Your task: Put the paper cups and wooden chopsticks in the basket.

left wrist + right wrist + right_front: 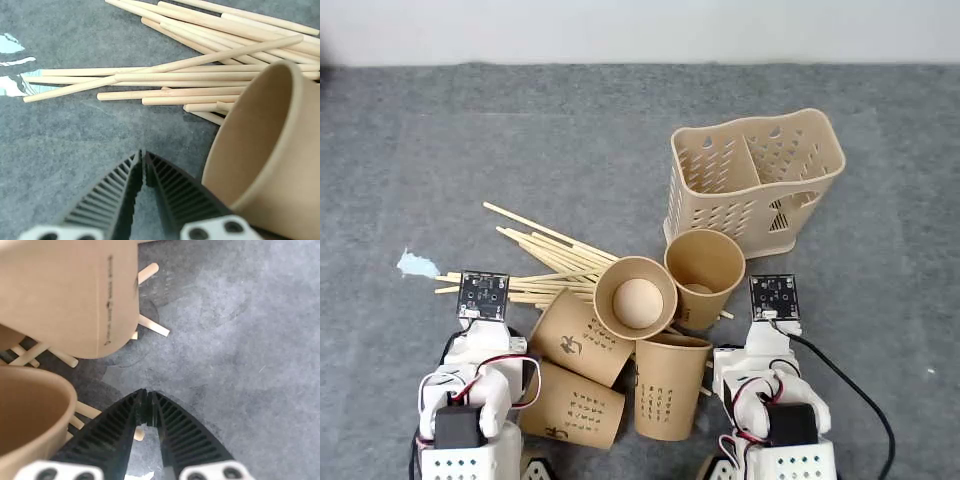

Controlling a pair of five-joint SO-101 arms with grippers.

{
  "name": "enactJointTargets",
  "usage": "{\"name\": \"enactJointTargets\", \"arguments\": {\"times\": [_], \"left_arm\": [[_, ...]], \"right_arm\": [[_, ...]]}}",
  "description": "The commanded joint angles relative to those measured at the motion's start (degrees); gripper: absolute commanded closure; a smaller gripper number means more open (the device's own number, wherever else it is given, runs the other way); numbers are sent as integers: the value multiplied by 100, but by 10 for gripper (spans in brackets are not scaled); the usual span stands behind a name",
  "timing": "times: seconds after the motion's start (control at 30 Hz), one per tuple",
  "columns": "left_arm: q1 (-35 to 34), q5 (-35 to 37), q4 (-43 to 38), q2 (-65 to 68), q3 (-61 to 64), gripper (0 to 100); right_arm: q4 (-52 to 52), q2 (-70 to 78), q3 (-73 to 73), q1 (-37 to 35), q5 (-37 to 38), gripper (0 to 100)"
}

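Grey, felt-like cloth covers the desk (520, 140). At the far right stands a beige basket (755, 175), upright, with slotted walls and two compartments. Five paper cups (635, 297) cluster in the middle of the near side, all outside the basket. One sits just beside the basket's near wall, and the one to its left is tipped with its mouth toward the high camera. A third is closest to the right arm, and two lie on their sides close to the left arm. Wooden chopsticks (545, 255) lie in a loose heap on the cloth left of the cups, with some ends running under them. A blue scrap (417, 265) lies left of the heap. The left pincer (142, 162) is pressed together and grips nothing, with a cup just beside it and chopsticks farther out. The right pincer (148, 405) is likewise pressed together and grips nothing, over bare cloth beside two cups.
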Motion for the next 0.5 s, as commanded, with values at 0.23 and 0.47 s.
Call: {"name": "enactJointTargets", "arguments": {"times": [0.23,0.47], "left_arm": [[-9,-9,18,-88,-57,987],[-9,-9,18,-88,-57,987]], "right_arm": [[40,-4,88,4,44,990],[57,-4,35,13,299,990]]}}
